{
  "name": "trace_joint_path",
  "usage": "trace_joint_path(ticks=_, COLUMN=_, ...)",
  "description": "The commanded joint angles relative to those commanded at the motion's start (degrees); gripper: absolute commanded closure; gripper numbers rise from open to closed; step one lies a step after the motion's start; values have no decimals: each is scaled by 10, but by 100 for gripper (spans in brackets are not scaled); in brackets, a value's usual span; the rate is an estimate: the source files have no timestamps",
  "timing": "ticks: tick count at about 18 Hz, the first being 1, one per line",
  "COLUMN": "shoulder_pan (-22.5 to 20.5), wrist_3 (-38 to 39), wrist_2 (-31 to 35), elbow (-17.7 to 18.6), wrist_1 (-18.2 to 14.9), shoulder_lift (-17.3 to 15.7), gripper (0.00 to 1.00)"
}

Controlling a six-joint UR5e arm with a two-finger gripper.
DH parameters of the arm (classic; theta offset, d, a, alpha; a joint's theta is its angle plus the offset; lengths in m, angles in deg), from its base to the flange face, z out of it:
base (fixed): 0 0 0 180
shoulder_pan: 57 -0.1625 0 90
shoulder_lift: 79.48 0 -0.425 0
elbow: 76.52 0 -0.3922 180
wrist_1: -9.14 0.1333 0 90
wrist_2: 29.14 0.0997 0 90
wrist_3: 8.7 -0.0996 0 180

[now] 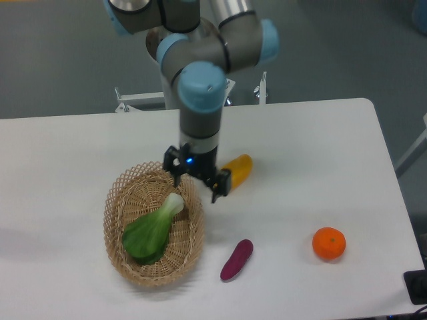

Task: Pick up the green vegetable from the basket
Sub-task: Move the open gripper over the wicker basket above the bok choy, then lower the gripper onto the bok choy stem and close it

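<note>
The green vegetable (152, 229) lies inside the basket (119, 193), leaf toward the near rim, pale stem pointing to the far right rim. The gripper (196, 180) hangs over that far right rim with its jaws apart and empty. The risk: descending from here, one finger could snag the lacy rim — or pinch only the short stem, letting the vegetable swing loose.

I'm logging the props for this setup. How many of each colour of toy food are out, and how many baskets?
Green: 1, the green vegetable in the basket
Yellow: 1, the yellow fruit
Purple: 1, the purple piece
Orange: 1, the orange
Baskets: 1
Total: 5
</note>
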Motion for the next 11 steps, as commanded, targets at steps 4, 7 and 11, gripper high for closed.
trace_joint_path(ticks=4, shoulder_pan=18, wrist_3=-9, wrist_2=3, elbow=0, wrist_1=0, shoulder_lift=17, gripper=0)
trace_joint_path(ticks=7, shoulder_pan=34, wrist_3=-6, wrist_2=34, elbow=-2, wrist_1=7, shoulder_lift=36, gripper=0)
trace_joint_path(ticks=11, shoulder_pan=41, wrist_3=-7, wrist_2=54, elbow=0, wrist_1=26, shoulder_lift=43, gripper=0)
